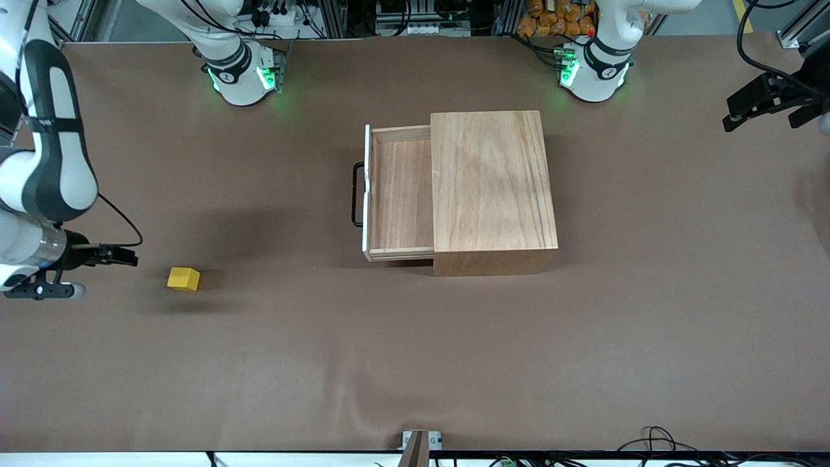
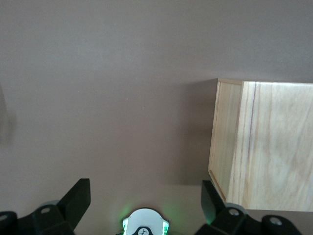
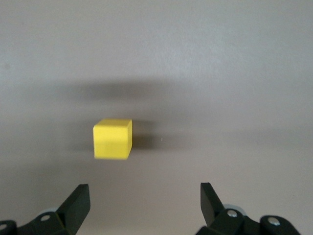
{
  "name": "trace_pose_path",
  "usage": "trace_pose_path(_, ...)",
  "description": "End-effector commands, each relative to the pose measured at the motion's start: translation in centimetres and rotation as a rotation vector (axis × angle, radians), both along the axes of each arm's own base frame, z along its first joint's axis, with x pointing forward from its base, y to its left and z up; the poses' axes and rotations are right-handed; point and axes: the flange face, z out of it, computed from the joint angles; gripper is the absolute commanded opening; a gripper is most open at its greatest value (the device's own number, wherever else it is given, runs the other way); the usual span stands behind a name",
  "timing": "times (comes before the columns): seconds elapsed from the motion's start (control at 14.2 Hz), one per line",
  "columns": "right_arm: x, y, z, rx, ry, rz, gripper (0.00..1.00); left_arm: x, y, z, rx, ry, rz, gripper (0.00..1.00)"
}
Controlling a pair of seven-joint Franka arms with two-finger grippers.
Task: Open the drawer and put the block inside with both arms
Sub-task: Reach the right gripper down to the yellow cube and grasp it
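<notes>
Big brown table everywhere. In the middle, a wooden box, with the drawer already pulled out toward the right arm's end, black handle at its white front. Nothing inside the tray yet.

Way over at the right arm's end, a little closer to the front camera than the box: the yellow block, alone on the table, well apart from the drawer.

Right gripper up over the table just beside the block, jaws wide apart, gripping nothing. In the right wrist view, block ahead of the fingertips and a bit toward one finger, not between them yet.

Left gripper over the table at the left arm's end, jaws apart too, holding nothing, just waiting. Box corner in the left wrist view.

Probably the step now: grab the block. To do it well: slide over until the block sits right in the middle of the gap, line the fingers up with two flat sides, go straight down, then squeeze gently. Off-center, and one finger may bump the block away.
</notes>
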Motion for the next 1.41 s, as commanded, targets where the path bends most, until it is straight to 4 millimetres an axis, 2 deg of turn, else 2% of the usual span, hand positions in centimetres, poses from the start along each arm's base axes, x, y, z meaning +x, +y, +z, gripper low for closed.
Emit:
trace_pose_path(0.0, 1.0, -0.1, -2.9, -0.006, -0.021, 0.017, 1.00, -1.4, 0.4, -0.6, -0.012, 0.002, -0.009, 1.00)
trace_pose_path(0.28, 1.9, 2.4, -6.3, 0.001, -0.027, 0.053, 1.00, -0.5, 0.2, -1.1, -0.012, -0.021, -0.014, 1.00)
trace_pose_path(0.56, 1.6, 4.1, -9.1, 0.033, -0.025, 0.054, 1.00, 0.9, -0.2, -2.6, 0.020, 0.002, -0.029, 1.00)
trace_pose_path(0.78, 1.1, 4.6, -12.0, 0.039, -0.028, 0.053, 1.00, 1.3, -0.2, -2.4, 0.049, -0.028, -0.030, 1.00)
trace_pose_path(1.06, 0.4, 5.3, -13.5, 0.045, 0.007, 0.062, 1.00, 1.8, -0.3, -1.8, 0.042, -0.095, -0.035, 1.00)
trace_pose_path(1.13, 0.0, 5.3, -13.8, 0.048, 0.016, 0.060, 0.96, 1.9, -0.4, -1.8, 0.042, -0.098, -0.037, 1.00)
trace_pose_path(1.2, -0.2, 5.3, -14.0, 0.049, 0.022, 0.059, 0.52, 1.9, -0.4, -1.7, 0.040, -0.103, -0.037, 1.00)
trace_pose_path(1.27, -0.5, 5.5, -14.4, 0.051, 0.031, 0.061, 0.22, 1.9, -0.3, -1.5, 0.033, -0.116, -0.036, 1.00)
trace_pose_path(1.34, -0.9, 5.9, -14.9, 0.053, 0.043, 0.065, 0.07, 1.9, -0.4, -1.5, 0.028, -0.120, -0.038, 1.00)
